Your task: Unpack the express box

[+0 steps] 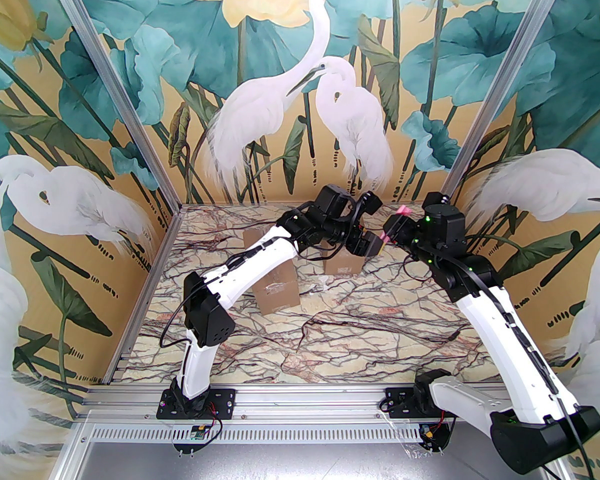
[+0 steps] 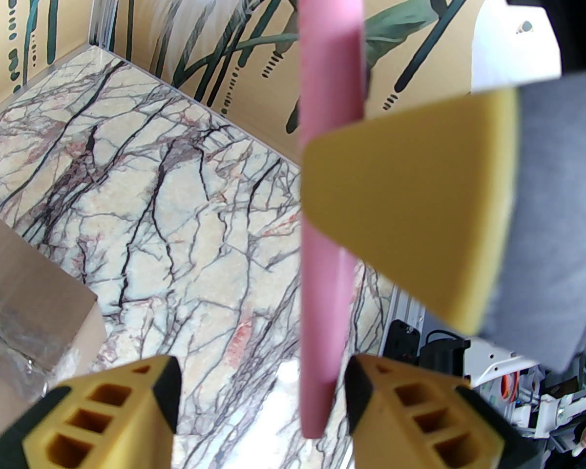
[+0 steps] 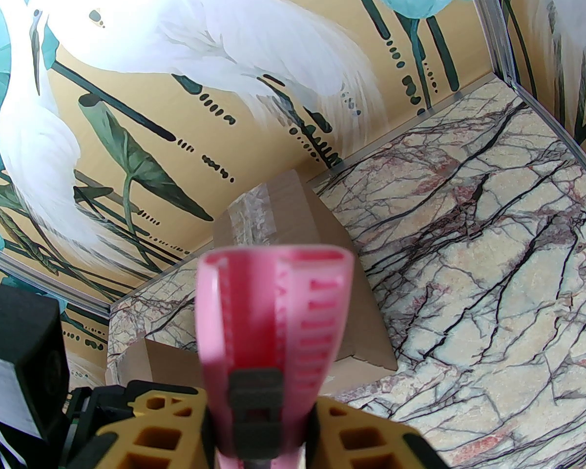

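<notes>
Express box [image 1: 279, 295] on table [image 1: 380, 328], right gripper [image 3: 260, 428] clamping pink cutter [image 3: 273, 301] — left gripper [image 2: 263, 384] parted around it.

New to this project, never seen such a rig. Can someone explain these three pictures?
Two white robot arms are bolted at the near edge of the table: the left arm and the right arm. The big picture comes from a fixed camera above and behind them. The other two come from a camera on each wrist, looking past that arm's own yellow fingers.

On the marble-patterned table lie a taped cardboard box by the left arm and a second box nearer the middle.

The right pincer is shut on a pink box cutter, held up in the air. The left pincer is open, its fingers either side of the cutter, not yet gripping it.
</notes>
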Controlling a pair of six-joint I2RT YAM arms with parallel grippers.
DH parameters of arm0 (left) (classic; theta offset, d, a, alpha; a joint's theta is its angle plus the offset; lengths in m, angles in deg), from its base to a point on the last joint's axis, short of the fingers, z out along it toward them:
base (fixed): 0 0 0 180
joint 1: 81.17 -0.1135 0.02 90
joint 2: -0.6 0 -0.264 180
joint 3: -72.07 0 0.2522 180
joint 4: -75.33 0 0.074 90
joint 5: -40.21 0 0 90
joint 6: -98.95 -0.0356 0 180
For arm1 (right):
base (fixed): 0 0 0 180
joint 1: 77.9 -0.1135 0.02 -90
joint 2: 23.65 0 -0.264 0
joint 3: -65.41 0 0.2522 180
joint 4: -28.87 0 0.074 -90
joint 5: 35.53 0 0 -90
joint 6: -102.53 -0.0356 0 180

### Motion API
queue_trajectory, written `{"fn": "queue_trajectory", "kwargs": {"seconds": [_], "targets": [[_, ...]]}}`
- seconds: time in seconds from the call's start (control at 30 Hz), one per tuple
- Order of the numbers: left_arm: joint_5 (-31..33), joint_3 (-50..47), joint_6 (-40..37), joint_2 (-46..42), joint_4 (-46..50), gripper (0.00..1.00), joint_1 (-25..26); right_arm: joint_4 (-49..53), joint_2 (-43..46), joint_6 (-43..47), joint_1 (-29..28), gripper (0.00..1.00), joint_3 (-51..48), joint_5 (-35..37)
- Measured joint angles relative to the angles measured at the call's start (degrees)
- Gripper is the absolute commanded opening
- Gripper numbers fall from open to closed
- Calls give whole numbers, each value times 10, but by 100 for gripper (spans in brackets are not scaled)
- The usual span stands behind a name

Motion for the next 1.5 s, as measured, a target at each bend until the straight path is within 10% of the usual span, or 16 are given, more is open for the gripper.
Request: {"fn": "queue_trajectory", "kwargs": {"seconds": [0.73,1.07,1.5], "targets": [[-83,37,-1,39,3,14,0,-4,-3,7,-3,36,0,-10],[-110,63,-33,39,19,1,-3,-13,5,81,-1,87,-4,-22],[-206,82,-89,37,62,0,-16,-133,118,263,72,86,-94,-226]]}}
